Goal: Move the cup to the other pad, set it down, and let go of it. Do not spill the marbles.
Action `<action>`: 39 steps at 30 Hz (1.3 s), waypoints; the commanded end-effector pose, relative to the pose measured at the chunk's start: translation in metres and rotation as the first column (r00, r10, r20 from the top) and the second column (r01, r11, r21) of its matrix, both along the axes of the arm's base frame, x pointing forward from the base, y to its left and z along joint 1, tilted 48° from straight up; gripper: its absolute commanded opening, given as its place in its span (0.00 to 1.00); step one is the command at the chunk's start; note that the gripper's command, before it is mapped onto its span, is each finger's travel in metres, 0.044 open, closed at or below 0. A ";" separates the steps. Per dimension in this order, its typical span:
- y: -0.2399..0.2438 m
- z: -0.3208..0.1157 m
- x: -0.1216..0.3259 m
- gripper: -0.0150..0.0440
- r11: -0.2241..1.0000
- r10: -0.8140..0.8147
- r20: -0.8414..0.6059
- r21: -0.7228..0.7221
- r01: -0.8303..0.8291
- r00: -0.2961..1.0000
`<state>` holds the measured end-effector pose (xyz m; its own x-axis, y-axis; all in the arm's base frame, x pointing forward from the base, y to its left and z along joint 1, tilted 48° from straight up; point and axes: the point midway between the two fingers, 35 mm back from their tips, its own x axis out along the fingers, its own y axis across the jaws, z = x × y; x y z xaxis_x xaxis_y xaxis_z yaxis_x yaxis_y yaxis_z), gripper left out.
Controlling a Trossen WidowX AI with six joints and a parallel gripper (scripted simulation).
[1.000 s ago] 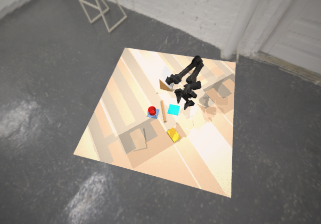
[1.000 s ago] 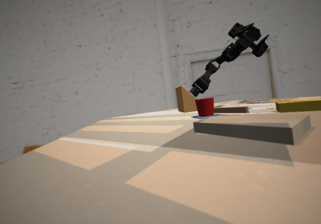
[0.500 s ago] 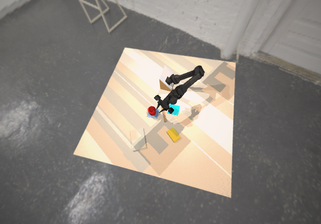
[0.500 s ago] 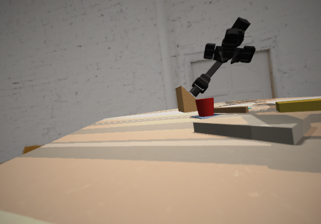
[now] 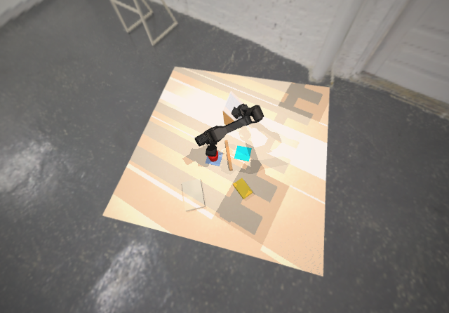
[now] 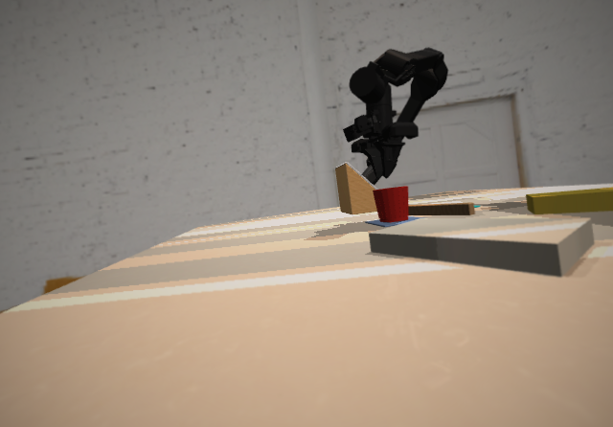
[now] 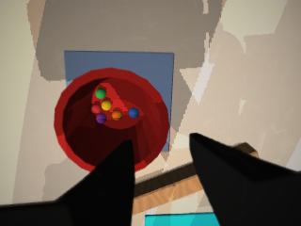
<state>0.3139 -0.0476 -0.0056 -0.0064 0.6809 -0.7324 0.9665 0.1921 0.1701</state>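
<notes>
A red cup stands upright on the blue pad. Several coloured marbles, among them a green marble and a blue marble, lie on its bottom. The other pad, cyan, is bare. My gripper points down above the cup, partly open and empty. In the wrist view, one fingertip overlaps the cup's near rim and the other is off to its right; the cup is not between them.
A low wooden bar lies between the two pads. A yellow block lies beyond the cyan pad. A flat grey slab lies in front of the cup in the exterior view. A wooden wedge stands near the arm's base.
</notes>
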 end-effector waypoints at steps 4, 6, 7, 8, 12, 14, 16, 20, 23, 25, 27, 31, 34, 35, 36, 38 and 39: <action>-0.001 -0.004 -0.003 0.50 0.995 -0.065 -0.100 0.072 0.073 0.993; -0.001 -0.004 -0.003 0.50 0.995 -0.065 -0.100 0.072 0.073 0.993; -0.001 -0.004 -0.003 0.50 0.995 -0.065 -0.100 0.072 0.073 0.993; -0.001 -0.004 -0.003 0.50 0.995 -0.065 -0.100 0.072 0.073 0.993; 0.003 -0.008 -0.002 0.50 0.995 -0.066 -0.100 0.071 0.073 0.993; 0.005 -0.010 -0.002 0.50 0.995 -0.066 -0.100 0.071 0.073 0.993; 0.007 -0.012 -0.002 0.50 0.995 -0.066 -0.100 0.071 0.073 0.993; 0.012 -0.017 -0.002 0.50 0.995 -0.066 -0.100 0.071 0.073 0.993; 0.016 -0.020 -0.002 0.50 0.995 -0.066 -0.100 0.071 0.073 0.993; 0.018 -0.023 -0.002 0.50 0.995 -0.066 -0.100 0.071 0.073 0.993; 0.021 -0.025 -0.002 0.50 0.995 -0.066 -0.100 0.071 0.073 0.993; 0.026 -0.030 -0.002 0.50 0.995 -0.066 -0.100 0.071 0.073 0.993; 0.029 -0.033 -0.003 0.50 0.995 -0.066 -0.100 0.072 0.073 0.993; 0.031 -0.034 -0.003 0.50 0.995 -0.066 -0.100 0.072 0.073 0.993; 0.032 -0.035 -0.003 0.50 0.995 -0.066 -0.100 0.072 0.073 0.993; 0.034 -0.037 -0.003 0.50 0.995 -0.066 -0.100 0.072 0.073 0.993; 0.036 -0.038 -0.004 0.50 0.995 -0.066 -0.100 0.073 0.073 0.993</action>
